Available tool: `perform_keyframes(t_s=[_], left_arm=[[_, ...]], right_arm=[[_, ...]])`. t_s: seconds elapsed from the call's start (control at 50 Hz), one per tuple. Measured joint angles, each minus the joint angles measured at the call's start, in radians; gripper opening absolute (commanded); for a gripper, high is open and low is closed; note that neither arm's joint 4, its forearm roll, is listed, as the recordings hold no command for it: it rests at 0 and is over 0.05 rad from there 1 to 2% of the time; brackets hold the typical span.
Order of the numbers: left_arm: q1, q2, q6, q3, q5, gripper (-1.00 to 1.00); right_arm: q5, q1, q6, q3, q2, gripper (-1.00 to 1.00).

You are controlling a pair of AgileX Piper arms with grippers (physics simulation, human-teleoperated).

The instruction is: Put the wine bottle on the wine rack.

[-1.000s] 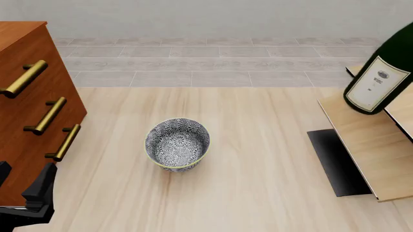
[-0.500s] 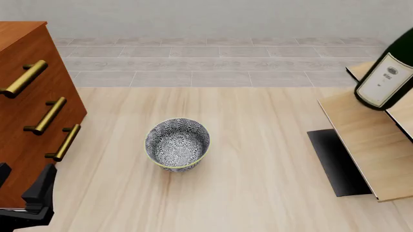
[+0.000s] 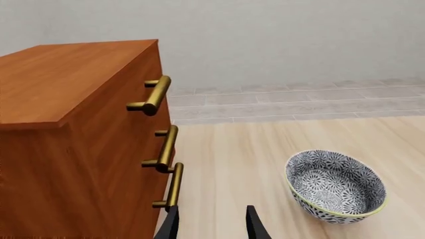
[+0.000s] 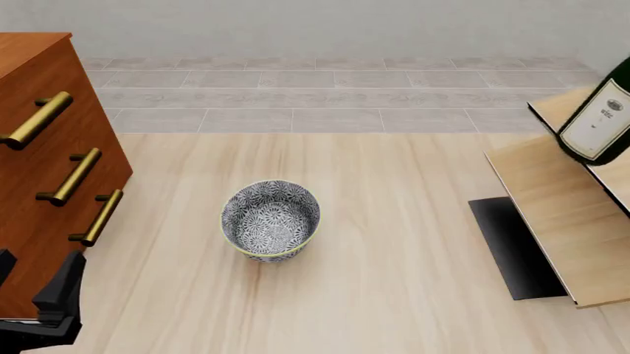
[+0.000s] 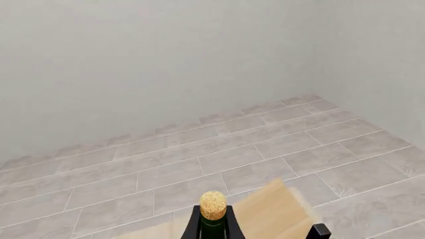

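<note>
The wine bottle [image 4: 598,122], dark green with a white label, hangs tilted at the right edge of the front view, over the upper panels of the wine rack [image 4: 556,214]. Its top is cut off there. In the right wrist view its tan cork [image 5: 213,205] and neck stand between the dark fingers of my right gripper [image 5: 213,230], which is shut on the neck, with a light wood rack panel [image 5: 272,211] beyond. My left gripper [image 3: 212,226] is open and empty, low by the cabinet; it also shows in the front view [image 4: 54,302].
A reddish-brown drawer cabinet [image 4: 40,147] with brass handles fills the left side. A grey patterned bowl [image 4: 271,220] stands mid-table and also shows in the left wrist view [image 3: 335,188]. The rack's black base plate [image 4: 512,247] lies at the right.
The bottle has moved right and away over the rack, so less of it shows in the front view. The left arm has barely moved.
</note>
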Motion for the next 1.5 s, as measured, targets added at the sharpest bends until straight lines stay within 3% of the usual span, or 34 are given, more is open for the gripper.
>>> perform_keyframes(t_s=[0.64,1.5], left_arm=[[0.005,-0.029,0.003,0.0,0.033,1.0],[-0.003,0.013,0.008,0.0,-0.003,1.0]], right_arm=[[-0.056,-0.074,0.029,0.048,0.024,-1.0],[-0.093,-0.161,0.192,0.047,0.083,-1.0]])
